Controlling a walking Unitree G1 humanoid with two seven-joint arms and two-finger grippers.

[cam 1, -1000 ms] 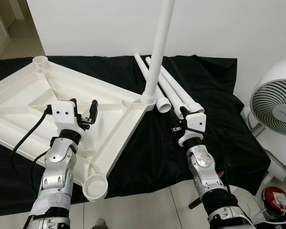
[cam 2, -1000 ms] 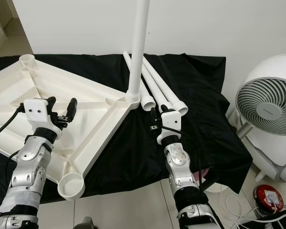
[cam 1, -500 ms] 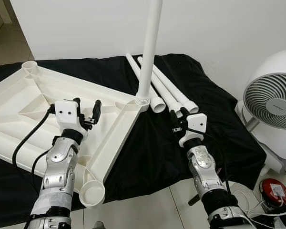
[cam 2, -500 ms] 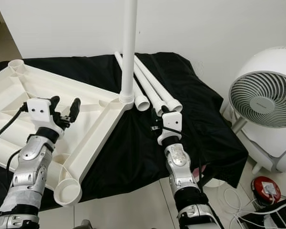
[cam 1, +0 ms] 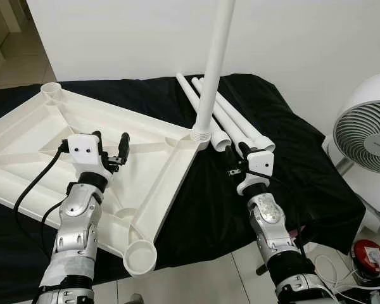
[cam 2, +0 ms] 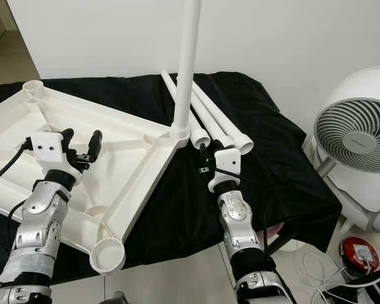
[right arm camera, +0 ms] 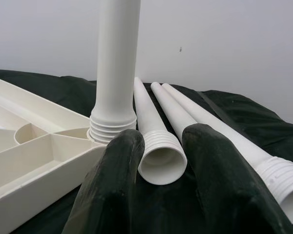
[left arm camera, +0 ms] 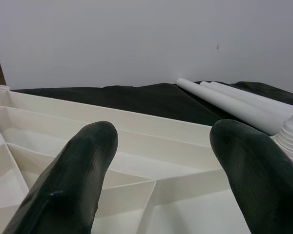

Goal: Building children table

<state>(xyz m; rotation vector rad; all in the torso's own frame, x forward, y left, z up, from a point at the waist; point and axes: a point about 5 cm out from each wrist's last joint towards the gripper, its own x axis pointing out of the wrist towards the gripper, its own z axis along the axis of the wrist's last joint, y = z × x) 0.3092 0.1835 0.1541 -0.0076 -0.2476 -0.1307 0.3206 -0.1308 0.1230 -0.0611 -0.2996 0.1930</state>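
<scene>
White wall backed a low platform draped in black cloth, and on the cloth lay the upturned white tabletop, its ribbed underside facing up. One leg already stood upright in the corner socket nearest the robot's right side. Three loose legs lay side by side on the cloth just beyond that corner, long axes running away from the robot, threaded ends pointing back toward it.

The right gripper hovered just short of those threaded ends, closest to the nearest loose leg. In the right wrist view the leg's open mouth sat between the two fingers, which stood a modest way apart and held nothing. Judging by this, the right arm was the better placed to take a leg, reaching forward along its axis.

The left gripper hung over the tabletop's ribs, fingers spread wide and empty. An unfilled corner socket sat at the near edge. The standing leg rose just beside the right gripper's path and might be knocked. A white fan stood well off to the right.
</scene>
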